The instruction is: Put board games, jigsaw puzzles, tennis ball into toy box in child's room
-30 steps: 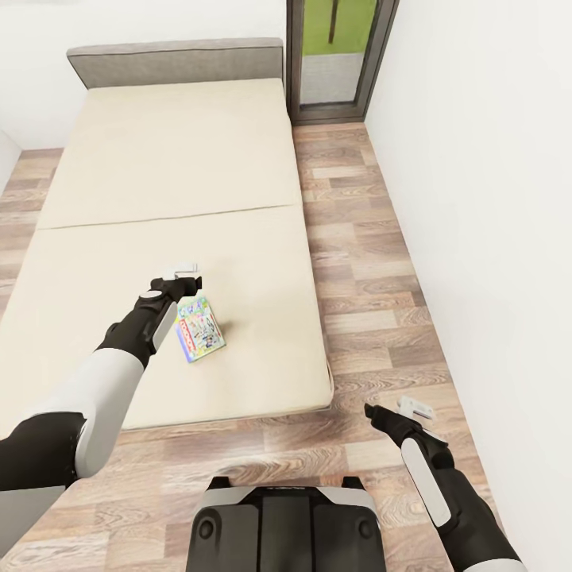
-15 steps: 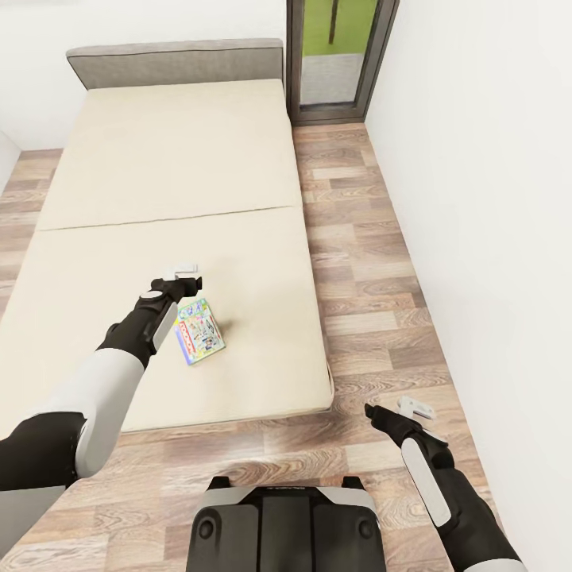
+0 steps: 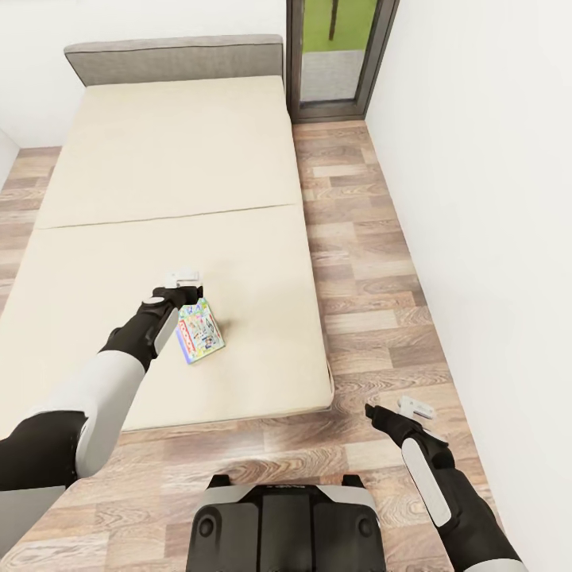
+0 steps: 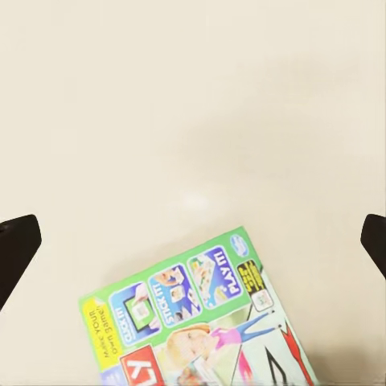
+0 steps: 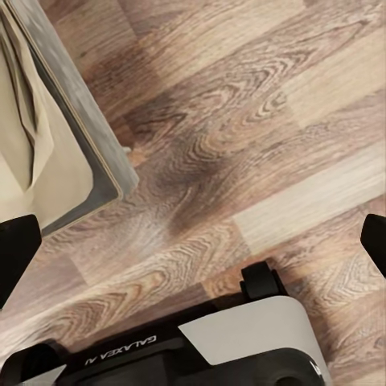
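One board game (image 3: 199,330), a flat box with green and blue cartoon art, lies on the cream bed (image 3: 159,159) near the middle of its front half. My left gripper (image 3: 187,295) hangs open just over the box's far edge. In the left wrist view the box (image 4: 193,322) lies on the mattress below the open gripper (image 4: 193,241), whose dark fingertips (image 4: 16,249) stand wide apart. My right gripper (image 3: 373,413) is open and holds nothing, low over the wood floor to the right of the bed. The toy box, table, puzzles and tennis ball are out of view.
The bed's grey headboard (image 3: 175,59) is at the far wall, beside a glass door (image 3: 338,56). A white wall (image 3: 492,199) runs along the right, leaving a strip of plank floor (image 3: 357,262). My base (image 3: 286,524) stands at the bed's foot; the bed corner (image 5: 48,145) shows in the right wrist view.
My left gripper has dropped and shifted slightly toward the game box's far edge. The right arm has stayed still.
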Controlling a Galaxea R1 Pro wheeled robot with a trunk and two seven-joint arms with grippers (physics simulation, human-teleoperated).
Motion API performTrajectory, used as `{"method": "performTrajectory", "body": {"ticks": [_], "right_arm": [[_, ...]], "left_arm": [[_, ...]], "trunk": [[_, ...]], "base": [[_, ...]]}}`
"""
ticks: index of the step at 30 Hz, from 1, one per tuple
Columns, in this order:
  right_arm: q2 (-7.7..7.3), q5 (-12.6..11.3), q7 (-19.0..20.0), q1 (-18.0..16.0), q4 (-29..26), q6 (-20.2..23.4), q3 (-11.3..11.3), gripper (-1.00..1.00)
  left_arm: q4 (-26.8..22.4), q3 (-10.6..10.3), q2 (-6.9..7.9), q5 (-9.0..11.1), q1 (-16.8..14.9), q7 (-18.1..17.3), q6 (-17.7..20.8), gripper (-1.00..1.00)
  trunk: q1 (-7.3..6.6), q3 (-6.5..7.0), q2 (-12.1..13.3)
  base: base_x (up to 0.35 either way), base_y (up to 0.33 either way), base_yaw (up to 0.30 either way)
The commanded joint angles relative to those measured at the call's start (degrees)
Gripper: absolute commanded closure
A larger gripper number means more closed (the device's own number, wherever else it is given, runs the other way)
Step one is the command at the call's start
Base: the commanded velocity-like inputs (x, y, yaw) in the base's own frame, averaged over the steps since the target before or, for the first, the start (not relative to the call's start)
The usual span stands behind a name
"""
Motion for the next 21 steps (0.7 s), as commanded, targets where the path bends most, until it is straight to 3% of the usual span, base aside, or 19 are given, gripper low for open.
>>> {"method": "performTrajectory", "body": {"ticks": [1, 21], "right_arm": [[-0.07, -0.6, -0.6, 0.0, -0.1, 0.1, 0.2, -1.00], [-0.09, -0.5, -0.6, 0.0, 0.1, 0.3, 0.1, -1.00]], "left_arm": [[0.2, -0.1, 0.01, 0.1, 0.0, 0.2, 0.3, -1.00], [1.1, 0.0, -0.04, -0.1, 0.0, 0.2, -0.1, -1.00]], "trunk": [[0.03, -0.15, -0.1], [0.03, -1.99, -0.1]], "base": [[0.000, 0.000, 0.000], [0.000, 0.000, 0.000]]}}
